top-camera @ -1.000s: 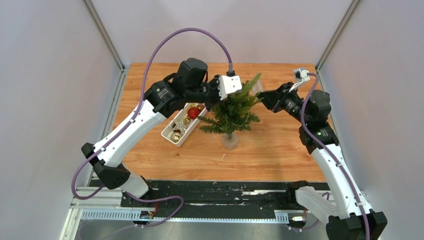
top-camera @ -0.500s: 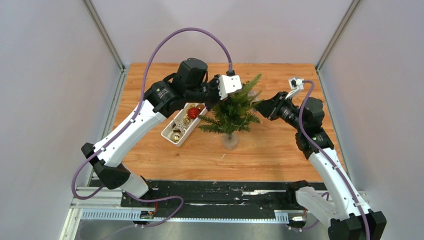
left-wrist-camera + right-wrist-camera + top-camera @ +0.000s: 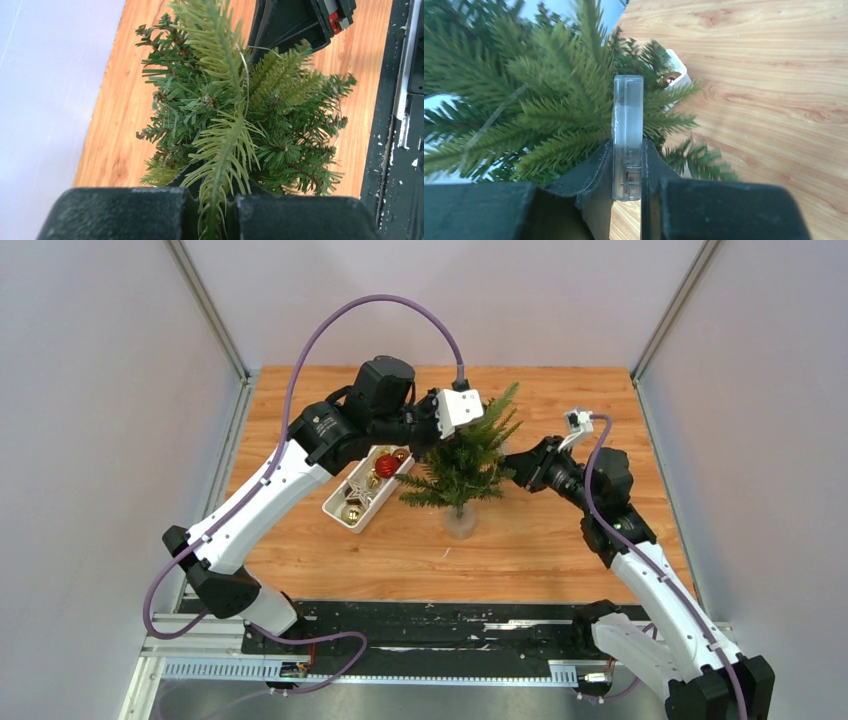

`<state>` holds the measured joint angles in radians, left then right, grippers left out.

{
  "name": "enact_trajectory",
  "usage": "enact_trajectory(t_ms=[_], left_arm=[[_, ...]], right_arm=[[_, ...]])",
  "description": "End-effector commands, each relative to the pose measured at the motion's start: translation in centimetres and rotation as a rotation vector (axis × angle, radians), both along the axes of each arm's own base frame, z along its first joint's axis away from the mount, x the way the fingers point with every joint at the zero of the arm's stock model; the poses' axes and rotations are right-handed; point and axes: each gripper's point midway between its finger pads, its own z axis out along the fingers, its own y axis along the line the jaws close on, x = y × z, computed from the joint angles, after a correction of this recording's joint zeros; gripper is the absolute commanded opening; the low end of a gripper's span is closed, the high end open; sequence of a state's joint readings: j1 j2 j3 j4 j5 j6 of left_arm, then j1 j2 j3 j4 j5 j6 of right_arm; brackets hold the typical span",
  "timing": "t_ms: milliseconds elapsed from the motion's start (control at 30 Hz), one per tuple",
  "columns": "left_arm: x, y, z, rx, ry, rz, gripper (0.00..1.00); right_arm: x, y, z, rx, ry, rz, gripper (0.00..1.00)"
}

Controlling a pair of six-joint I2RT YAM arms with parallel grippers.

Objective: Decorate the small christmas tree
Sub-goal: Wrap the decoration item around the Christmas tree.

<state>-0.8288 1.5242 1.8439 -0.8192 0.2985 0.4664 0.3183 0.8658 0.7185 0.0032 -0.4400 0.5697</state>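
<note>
The small christmas tree (image 3: 466,462) stands mid-table in a clear round base (image 3: 460,524). My left gripper (image 3: 430,447) is shut on one light-green branch (image 3: 220,150) on the tree's left side; its jaws close round the branch in the left wrist view (image 3: 212,202). My right gripper (image 3: 513,462) is at the tree's right edge, shut on a clear flat ornament (image 3: 627,120) seen edge-on, pushed in among the needles (image 3: 524,115). A thin thread (image 3: 246,80) hangs across the upper branches.
A white tray (image 3: 334,508) left of the tree holds a red bauble (image 3: 387,465) and several gold ornaments. Its corner shows behind the branches in the right wrist view (image 3: 678,65). Grey walls close in three sides.
My right arm has moved left and a little nearer, carrying the clear ornament from beside the tree's top into its right side. The left arm and the tree have stayed put.
</note>
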Motion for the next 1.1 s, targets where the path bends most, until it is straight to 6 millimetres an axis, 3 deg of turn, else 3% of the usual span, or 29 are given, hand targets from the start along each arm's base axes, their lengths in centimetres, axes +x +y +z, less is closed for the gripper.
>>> enact_trajectory(t_ms=[0, 300, 467, 767, 1067], left_arm=[[0.8, 0.5, -2.0, 0.055, 0.044, 0.045, 0.00], [0.7, 0.3, -1.9, 0.054, 0.046, 0.033, 0.00], [0.8, 0.3, -1.8, 0.054, 0.042, 0.033, 0.00], [0.8, 0.3, -1.6, 0.054, 0.038, 0.032, 0.00], [0.9, 0.4, -1.8, 0.057, 0.040, 0.035, 0.00]], right_arm=[[-1.2, 0.9, -3.4, -0.006, 0.098, 0.047, 0.10], [-1.3, 0.4, -5.0, -0.028, 0.112, 0.020, 0.37], [-1.3, 0.0, -6.3, -0.048, 0.127, -0.004, 0.42], [-2.3, -0.5, -8.7, -0.103, 0.177, 0.003, 0.63], [-4.4, -0.5, -9.3, -0.140, 0.194, 0.072, 0.79]])
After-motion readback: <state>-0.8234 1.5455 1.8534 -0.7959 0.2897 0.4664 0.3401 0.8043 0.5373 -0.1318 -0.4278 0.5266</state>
